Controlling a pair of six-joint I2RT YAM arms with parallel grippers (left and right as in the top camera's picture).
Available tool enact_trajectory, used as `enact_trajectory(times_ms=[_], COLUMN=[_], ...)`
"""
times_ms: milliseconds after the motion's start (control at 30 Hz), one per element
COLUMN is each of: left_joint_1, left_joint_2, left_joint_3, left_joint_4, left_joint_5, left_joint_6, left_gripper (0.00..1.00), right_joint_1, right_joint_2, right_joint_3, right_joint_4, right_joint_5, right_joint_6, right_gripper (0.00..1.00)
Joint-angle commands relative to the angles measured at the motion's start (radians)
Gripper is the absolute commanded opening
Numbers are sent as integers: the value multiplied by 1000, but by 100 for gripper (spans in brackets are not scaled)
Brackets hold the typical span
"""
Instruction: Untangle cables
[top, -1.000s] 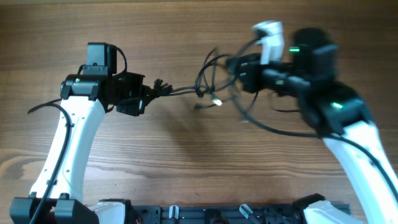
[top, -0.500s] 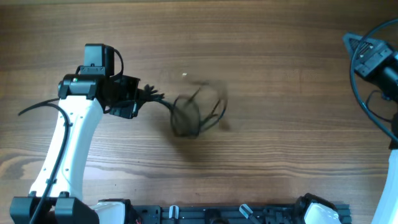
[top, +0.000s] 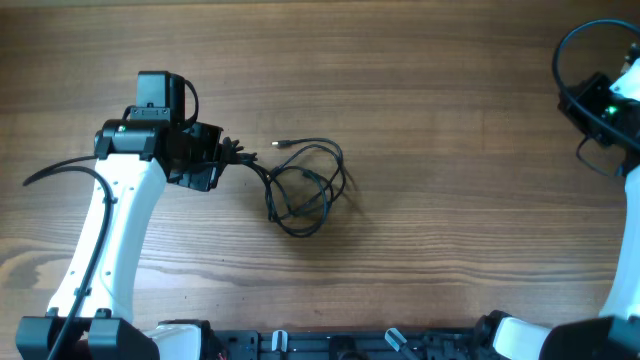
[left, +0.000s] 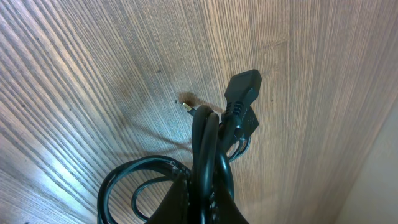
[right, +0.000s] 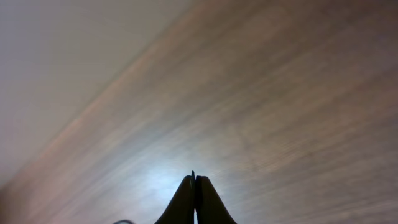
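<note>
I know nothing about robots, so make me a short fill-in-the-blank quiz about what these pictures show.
1. The cables are coloured ____.
2. They lie looped on a table made of ____.
3. The left gripper is clamped on the ____.
4. The right gripper is shut and holds ____.
Missing words: black; wood; cables; nothing.

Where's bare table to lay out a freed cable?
Widest free patch: the table between the cables and the right arm. The far strip above the cables and the near strip below them are bare too. Crowded: around the left tool, shut on the cables, and the left arm.
</note>
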Motion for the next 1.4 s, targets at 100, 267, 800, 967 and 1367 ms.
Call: enact_trajectory(times_ms=[100, 267, 800, 967, 1367], left_joint_1=[-3, -3, -3, -3, -1], left_joint_2=[-5, -5, -5, -5, -5], left_joint_3=[1, 1, 2, 2, 2], left_joint_4=[-2, 0, 372, 402, 407], left_joint_5=[-10, -14, 523, 659, 714], left_joint_6=[41, 41, 211, 224, 273], left_gripper=[4, 4, 4, 4, 4], right_joint_1=[8, 84, 703, 804, 811], right_joint_2=[74, 78, 78, 86, 277], right_joint_3=[8, 8, 8, 8, 4], right_joint_4=[-47, -138, 16, 62, 8], right_joint_5=[66, -137, -484, -227, -428], right_joint_6=[-23, -217, -308, -311, -485], right_gripper=[4, 4, 69, 77, 38])
